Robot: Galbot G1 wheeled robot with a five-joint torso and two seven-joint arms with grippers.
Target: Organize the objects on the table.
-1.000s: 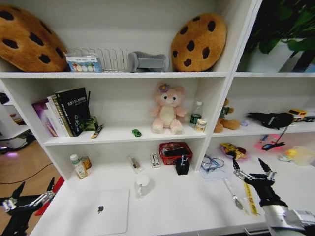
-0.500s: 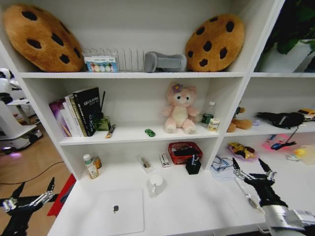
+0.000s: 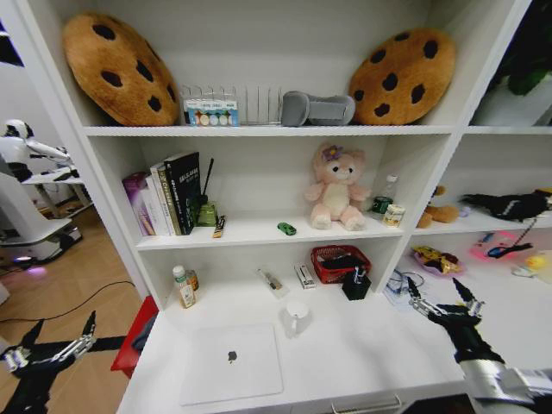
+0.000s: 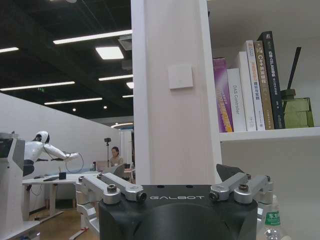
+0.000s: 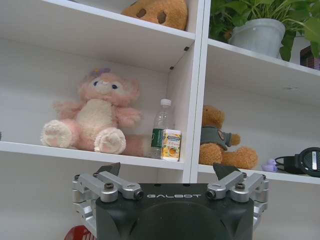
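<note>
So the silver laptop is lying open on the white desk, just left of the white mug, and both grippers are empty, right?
Not quite: the laptop is closed, lid down, as the head view shows. It does lie on the desk left of the mug, and the left gripper and right gripper are both open and empty.

Head looks down at the shelving unit (image 3: 259,129); wrists apparently face it low

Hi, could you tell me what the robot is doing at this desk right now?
Nothing is being handled at this moment. The closed silver laptop lies on the white table with a white mug beside it, and a tiny green toy car sits on the shelf above. The left gripper hangs open off the table's left end, over the floor; the right gripper hovers open above the table's right part, empty.
</note>
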